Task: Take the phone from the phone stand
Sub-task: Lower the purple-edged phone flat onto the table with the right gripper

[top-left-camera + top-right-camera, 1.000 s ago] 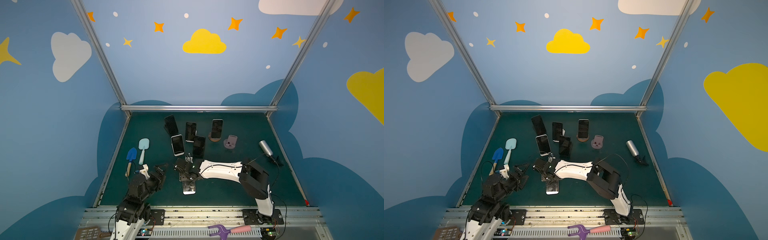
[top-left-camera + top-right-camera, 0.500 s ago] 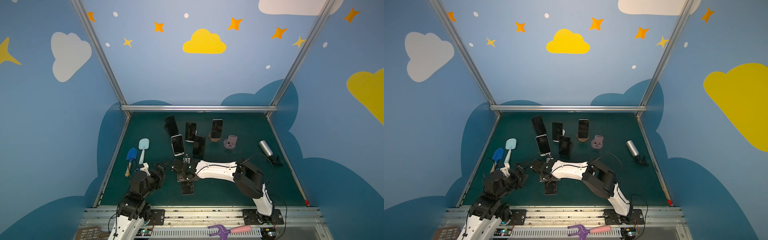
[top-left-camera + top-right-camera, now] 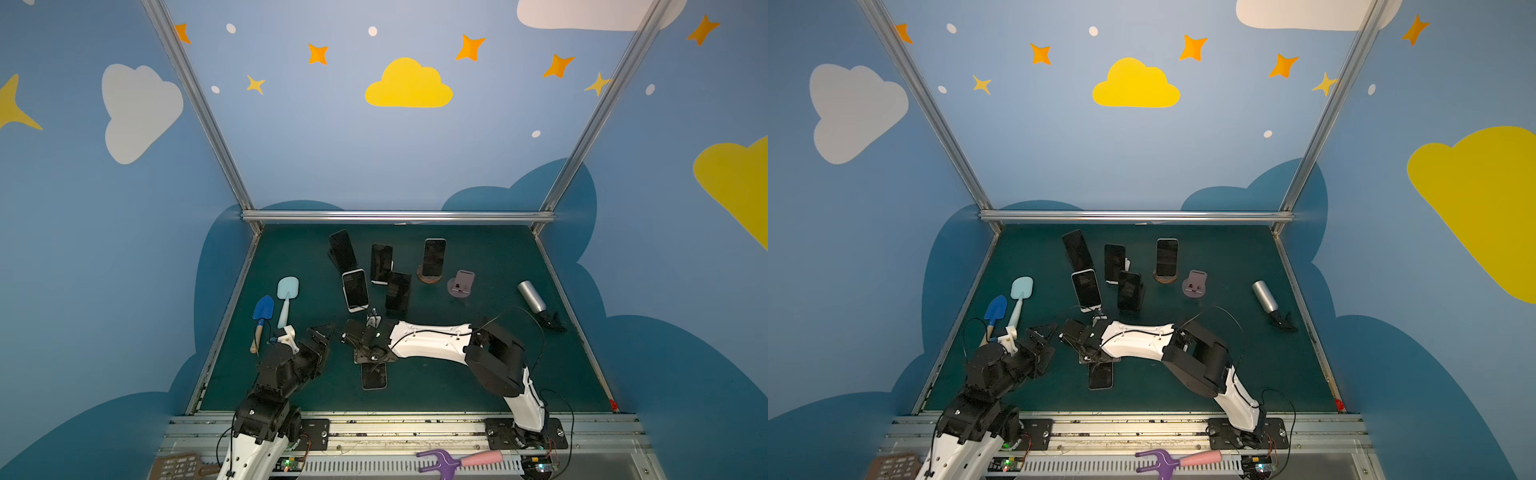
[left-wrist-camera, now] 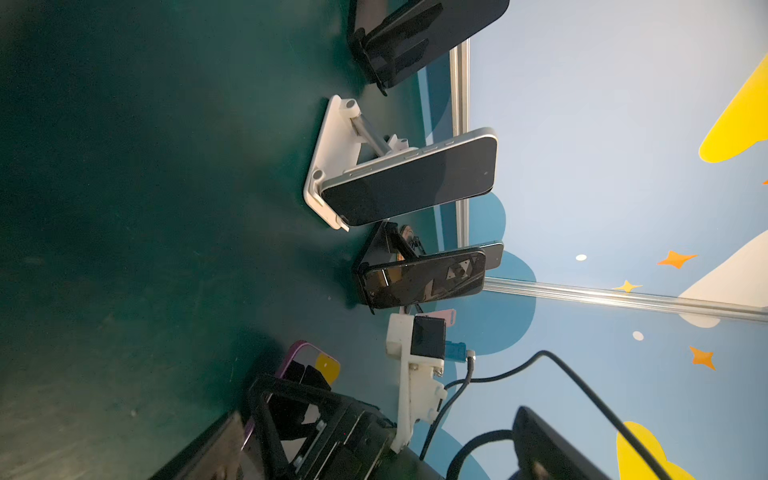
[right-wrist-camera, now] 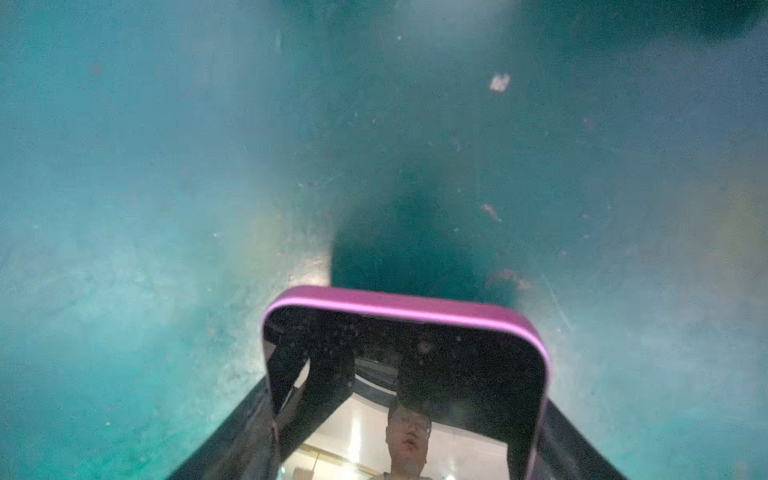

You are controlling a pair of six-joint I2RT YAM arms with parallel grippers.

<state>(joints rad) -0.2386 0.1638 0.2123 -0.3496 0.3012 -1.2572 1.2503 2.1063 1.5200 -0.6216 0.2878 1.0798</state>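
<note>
**Purple-edged phone gripped low at the near centre of the mat**

The purple-edged phone [image 3: 374, 376] lies lengthwise, screen up, at the near centre of the green mat [image 3: 478, 374] and shows in both top views. Its far end is tucked under the right gripper [image 3: 370, 359]. In the right wrist view the gripper's fingers [image 5: 245, 428] are clamped on the phone's two long edges. The phone appears to lie flat on the mat, though that blurred, dim view does not settle whether it touches.

The pink phone stand [image 3: 461, 284] sits far right of centre, well apart from the phone.

The left gripper [image 3: 324, 332] is just to the left of the right gripper, fingers spread wide and clear of the phone.

Just beyond the right gripper, a white-cased phone [image 3: 355, 290] and a black phone [image 3: 398, 291] lean on their stands. Three more propped phones stand farther back, at far left [image 3: 343, 249], centre [image 3: 381, 257] and right on a round wooden base [image 3: 435, 255].

A blue trowel [image 3: 262, 309] and a pale blue shovel [image 3: 286, 291] lie by the left edge. A silver cylinder [image 3: 532, 296] lies by the right edge.
</note>
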